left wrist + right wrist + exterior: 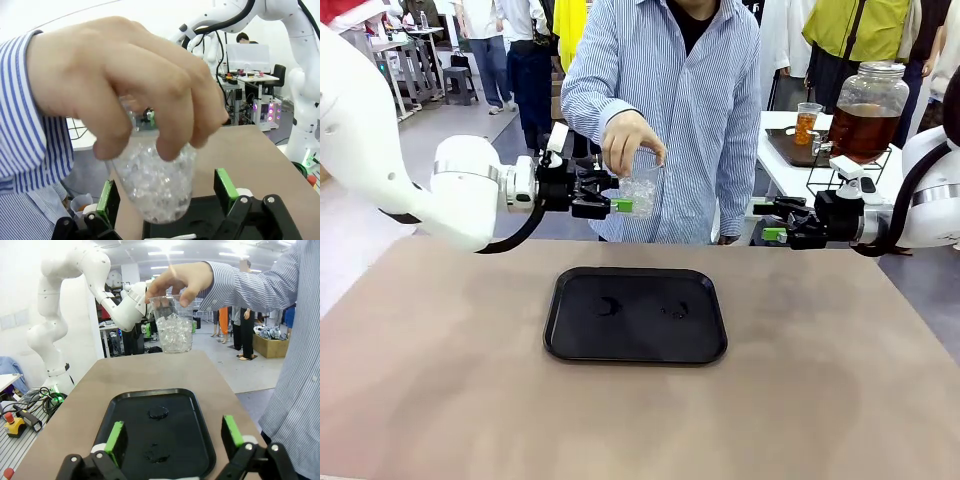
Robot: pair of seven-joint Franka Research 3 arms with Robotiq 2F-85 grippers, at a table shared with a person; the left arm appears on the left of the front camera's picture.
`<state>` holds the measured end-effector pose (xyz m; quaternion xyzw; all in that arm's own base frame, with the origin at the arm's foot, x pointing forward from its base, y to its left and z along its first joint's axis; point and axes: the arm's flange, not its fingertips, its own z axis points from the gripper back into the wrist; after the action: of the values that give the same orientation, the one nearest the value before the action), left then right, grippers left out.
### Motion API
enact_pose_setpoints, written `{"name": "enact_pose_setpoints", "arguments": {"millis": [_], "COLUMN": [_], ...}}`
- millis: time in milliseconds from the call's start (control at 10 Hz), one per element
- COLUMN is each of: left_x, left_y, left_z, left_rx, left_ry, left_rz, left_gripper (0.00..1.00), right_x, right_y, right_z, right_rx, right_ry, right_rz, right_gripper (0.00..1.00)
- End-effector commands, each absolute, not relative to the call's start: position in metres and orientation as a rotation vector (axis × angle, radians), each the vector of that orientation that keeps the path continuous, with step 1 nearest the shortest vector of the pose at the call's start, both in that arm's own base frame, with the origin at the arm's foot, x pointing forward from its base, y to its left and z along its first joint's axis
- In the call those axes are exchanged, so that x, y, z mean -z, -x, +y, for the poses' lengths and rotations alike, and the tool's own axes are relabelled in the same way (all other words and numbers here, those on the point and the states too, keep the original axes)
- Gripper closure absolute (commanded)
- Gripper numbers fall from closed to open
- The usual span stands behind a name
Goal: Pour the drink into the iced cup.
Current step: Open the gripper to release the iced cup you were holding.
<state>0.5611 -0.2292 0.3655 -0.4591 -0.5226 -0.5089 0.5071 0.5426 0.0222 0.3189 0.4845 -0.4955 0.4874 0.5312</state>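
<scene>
The iced cup, a clear plastic cup packed with ice, hangs upright in the air above the far edge of the table, held from above at its rim by the person's hand. It sits directly between the green pads of the left gripper, whose jaws stand apart on either side of the cup wall, so nothing is clamped; the hand alone carries it. The right gripper waits well apart near the table's far right corner, jaws also spread and empty. The black tray lies bare below. The drink, amber in a glass dispenser, stands on a side table behind the right arm.
</scene>
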Motion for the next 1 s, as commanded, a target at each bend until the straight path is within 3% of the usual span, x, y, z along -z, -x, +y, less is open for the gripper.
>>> {"name": "enact_pose_setpoints", "arguments": {"millis": [0, 500, 900], "left_x": [-0.368, -0.350, -0.329], "left_y": [-0.549, -0.518, -0.483], "left_z": [-0.210, -0.129, -0.071], "left_rx": [1.181, 1.230, 1.283], "left_ry": [1.128, 1.123, 1.149], "left_rz": [-1.260, -1.220, -1.274], "left_gripper": [0.00, 0.00, 0.00], "right_x": [-0.322, -0.322, -0.322], "right_y": [-0.543, -0.543, -0.543], "right_z": [0.022, 0.022, 0.022], "right_rx": [-1.167, -1.167, -1.167], "right_ry": [-1.158, -1.158, -1.158], "right_rz": [-1.181, -1.181, -1.181], "right_gripper": [0.00, 0.00, 0.00]}}
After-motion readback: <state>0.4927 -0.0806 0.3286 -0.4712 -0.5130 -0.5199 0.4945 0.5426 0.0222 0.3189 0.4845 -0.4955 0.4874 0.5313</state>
